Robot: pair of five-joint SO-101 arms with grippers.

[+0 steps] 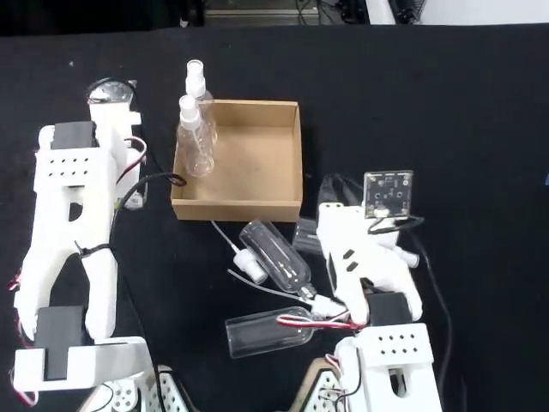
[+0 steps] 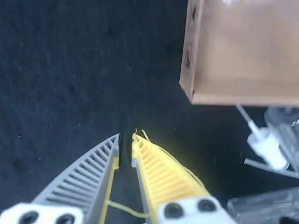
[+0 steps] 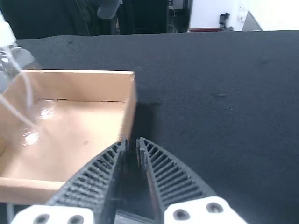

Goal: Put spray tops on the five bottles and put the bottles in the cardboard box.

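The left gripper has its grey finger and yellow ribbed finger pressed almost together with nothing between them, over the black cloth table. Near them is a corner of the shallow brown cardboard box. Its outer wall bears small dark printed marks, too blurred to read. The right gripper has its black ribbed fingers likewise closed on nothing, just outside the box's right wall.

Upright along the box's left wall stand a clear plastic bottle with a white spray top and a second capped bottle behind it. In front of the box an uncapped clear bottle lies on its side. A loose white spray top lies at its end, dip tube bare. Nearer the arms lies another clear bottle, and a second loose spray top lies between the two.
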